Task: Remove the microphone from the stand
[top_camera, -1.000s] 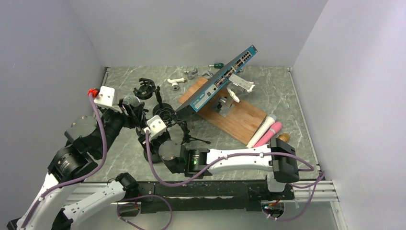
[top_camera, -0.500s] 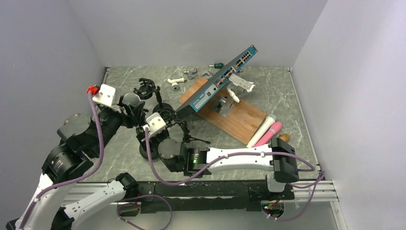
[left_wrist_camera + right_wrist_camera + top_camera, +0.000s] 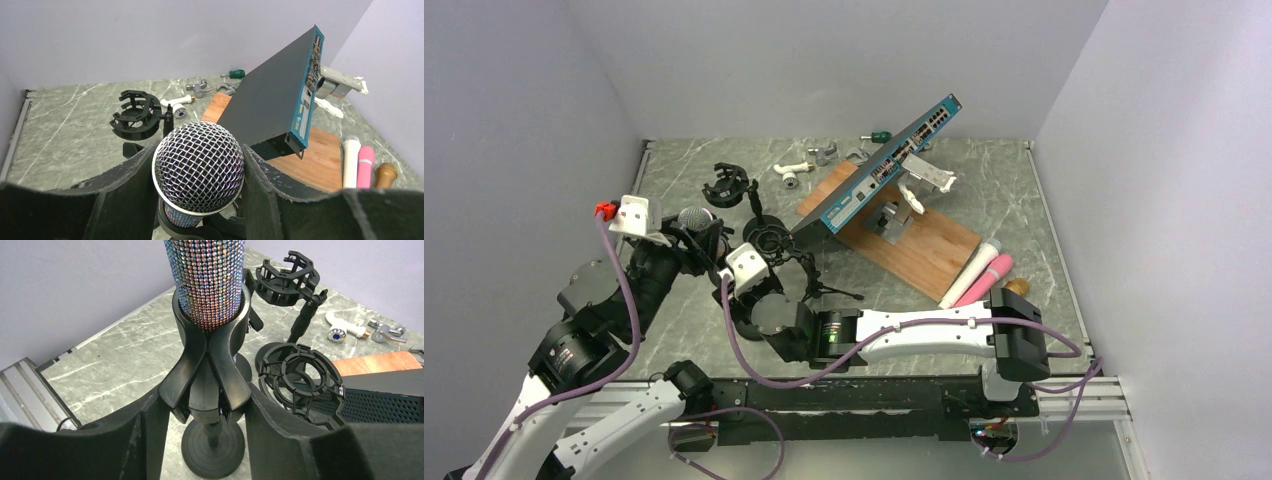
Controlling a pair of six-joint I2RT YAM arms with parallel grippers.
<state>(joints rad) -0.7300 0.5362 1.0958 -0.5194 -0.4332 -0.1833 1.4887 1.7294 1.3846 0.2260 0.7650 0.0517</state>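
The microphone (image 3: pixel 198 167) has a silver mesh head and a glittery body (image 3: pixel 209 280). It stands upright in the clip of a black stand (image 3: pixel 210 375), whose round base (image 3: pixel 212 445) is held above the marble table. My left gripper (image 3: pixel 198 152) is shut on the microphone's mesh head, with a finger pressed against each side. Lower down, my right gripper (image 3: pixel 207 397) is shut on the stand's clip, a finger on each flank. In the top view the microphone head (image 3: pixel 694 217) shows at the left, and the arms hide most of the stand.
Two black shock mounts (image 3: pixel 727 185) (image 3: pixel 300 372) stand close behind the stand. A tilted blue network switch (image 3: pixel 879 170) leans over a wooden board (image 3: pixel 924 250). White (image 3: pixel 969 270) and pink (image 3: pixel 986 278) microphones lie to the right. Small fittings and a green screwdriver (image 3: pixel 879 136) lie at the back.
My left arm has shifted slightly left and toward the near edge, and the microphone head has moved with it. The right gripper has stayed at the stand's clip.
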